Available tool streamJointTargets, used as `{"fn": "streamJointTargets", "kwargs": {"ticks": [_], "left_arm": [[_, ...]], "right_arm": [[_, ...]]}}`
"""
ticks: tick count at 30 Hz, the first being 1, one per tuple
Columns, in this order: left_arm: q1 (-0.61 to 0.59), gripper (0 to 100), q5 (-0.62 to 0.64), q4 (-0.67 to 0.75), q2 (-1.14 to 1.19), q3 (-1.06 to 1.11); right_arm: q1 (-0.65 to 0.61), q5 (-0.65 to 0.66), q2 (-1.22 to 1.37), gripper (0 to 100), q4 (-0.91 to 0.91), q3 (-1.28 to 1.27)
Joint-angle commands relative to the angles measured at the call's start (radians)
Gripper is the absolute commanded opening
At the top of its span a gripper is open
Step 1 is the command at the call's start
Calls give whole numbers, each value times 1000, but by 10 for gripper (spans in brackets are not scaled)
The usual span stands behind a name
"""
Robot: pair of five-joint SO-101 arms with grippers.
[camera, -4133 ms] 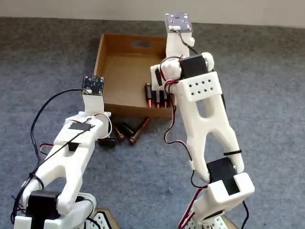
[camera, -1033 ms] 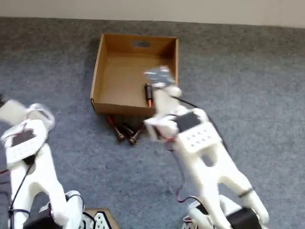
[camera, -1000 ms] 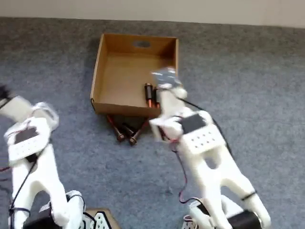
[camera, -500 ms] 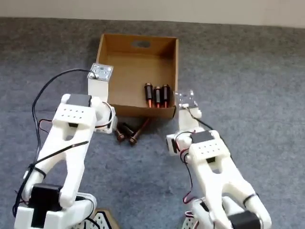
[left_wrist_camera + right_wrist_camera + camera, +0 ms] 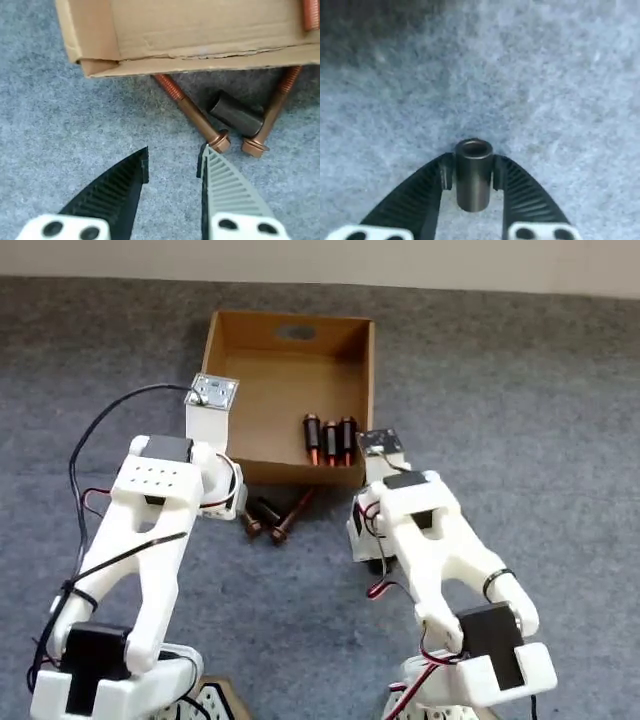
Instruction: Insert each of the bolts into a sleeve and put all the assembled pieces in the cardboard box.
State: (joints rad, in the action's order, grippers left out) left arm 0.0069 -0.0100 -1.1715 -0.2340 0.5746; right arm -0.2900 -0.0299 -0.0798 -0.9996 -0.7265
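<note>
Two bolts lay loose on the grey carpet [image 5: 560,440] just outside the front wall of the cardboard box [image 5: 255,410]: a first bolt [image 5: 192,115] and a second bolt [image 5: 274,110], heads toward me, with a spare sleeve [image 5: 236,114] lying between their shanks; three assembled pieces [image 5: 330,440] rested side by side inside the box near that wall. My left jaws stood apart and empty above the carpet, the pale finger [image 5: 225,190] just beside the head of the first bolt, the black finger [image 5: 115,190] well clear of it; my right jaws were clamped on a held sleeve [image 5: 473,180] over bare carpet, one open end showing just past the tips. Step in hand, as I judged it: take the first bolt with the left jaws and feed it into the held sleeve; three of five pieces appeared done. To do it well I would have shifted the left jaws sideways until the shank sat between both fingers; gripped close behind the head, leaving the threaded length free; lifted straight, since the spare sleeve and second bolt lay near enough to be knocked; held the right jaws firm, bore turned toward the left arm; then lined thread and bore on one axis before pushing, because a tilted entry would likely jam at the rim.
</note>
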Motion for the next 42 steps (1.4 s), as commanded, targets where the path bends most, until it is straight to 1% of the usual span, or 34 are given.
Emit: {"fn": "streamJointTargets", "kwargs": {"ticks": [1, 3, 7, 10, 13, 16, 19, 22, 24, 27, 30, 32, 34, 39, 42], "left_arm": [[16, 178, -6, -5, -8, -12], [16, 178, -6, -5, -8, -12], [18, 178, -6, -5, -8, -12], [18, 178, -9, -6, -8, -12], [61, 178, -11, -12, -2, -12], [139, 178, -11, -6, -1, 10], [188, 178, -6, 6, -1, 27], [185, 178, 5, 55, 1, 50], [154, 178, 60, 104, 1, 79], [99, 179, 181, 170, 1, 102], [68, 181, 318, 186, 1, 101], [67, 181, 385, 186, 1, 99], [70, 181, 411, 186, 1, 101], [67, 178, 414, 187, 1, 101], [65, 178, 416, 216, 4, 108]], "right_arm": [[13, 61, 5, 80, -2, 35], [13, 95, 7, 4, -2, 31], [19, 94, -2, 5, -2, 33], [19, 92, -73, 5, 21, 19], [19, 92, -200, 5, 104, -77], [19, 92, -308, 5, 189, -185], [19, 92, -364, 5, 206, -243], [19, 92, -371, 5, 208, -251], [19, 92, -371, 5, 208, -252], [19, 92, -371, 5, 208, -254], [19, 92, -371, 5, 208, -254], [19, 92, -371, 5, 208, -254], [19, 92, -371, 5, 208, -254], [19, 92, -371, 5, 208, -254], [19, 92, -371, 5, 208, -254]]}}
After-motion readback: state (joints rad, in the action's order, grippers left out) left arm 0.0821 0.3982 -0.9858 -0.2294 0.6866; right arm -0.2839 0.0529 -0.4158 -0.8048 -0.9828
